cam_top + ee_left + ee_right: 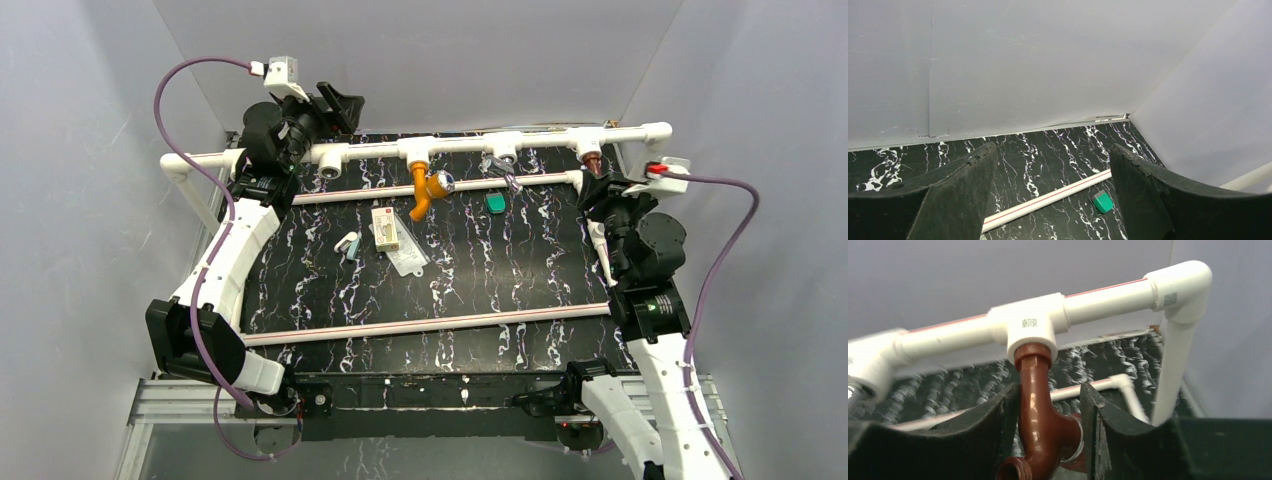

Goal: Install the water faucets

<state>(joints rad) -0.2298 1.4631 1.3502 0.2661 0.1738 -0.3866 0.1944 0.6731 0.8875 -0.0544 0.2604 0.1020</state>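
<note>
Under a tee point(1030, 322), right tool point(1048, 390) flanks the glossy reddish-brown faucet point(1037, 410) (curved spout), grip unclear; left tool point(1053, 150) spread.

White links point(232, 245), black joints point(655, 240), purple cables point(200, 60), white wrist cameras point(284, 72), black rough-edged jaws.

One camera looks down from high above the near edge over the whole table point(470, 285). The left wrist's looks low across it to the far wall point(1023, 65); the right's sits close under the white pipe point(1108, 297).
</note>
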